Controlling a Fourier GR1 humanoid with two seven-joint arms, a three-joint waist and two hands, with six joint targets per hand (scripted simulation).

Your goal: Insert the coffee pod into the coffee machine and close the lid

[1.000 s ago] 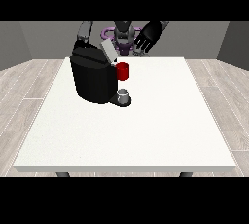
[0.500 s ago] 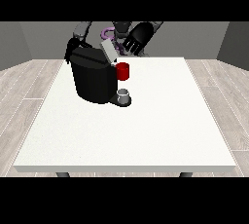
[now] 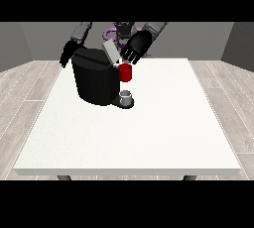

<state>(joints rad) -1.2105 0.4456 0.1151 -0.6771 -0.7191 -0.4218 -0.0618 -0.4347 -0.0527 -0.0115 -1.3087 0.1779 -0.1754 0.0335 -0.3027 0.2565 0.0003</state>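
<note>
Hand at the view's right [image 3: 135,48], fingers spread and pointing down, hovers just beside the raised grey lid [image 3: 110,52] of the black coffee machine [image 3: 95,81], above a red thing at the machine [image 3: 126,73]. Hand at the view's left [image 3: 66,56] hangs behind the machine's far corner; its fingers cannot be made out. A grey thing [image 3: 127,96] sits at the machine's base on the white surface [image 3: 149,133].
</note>
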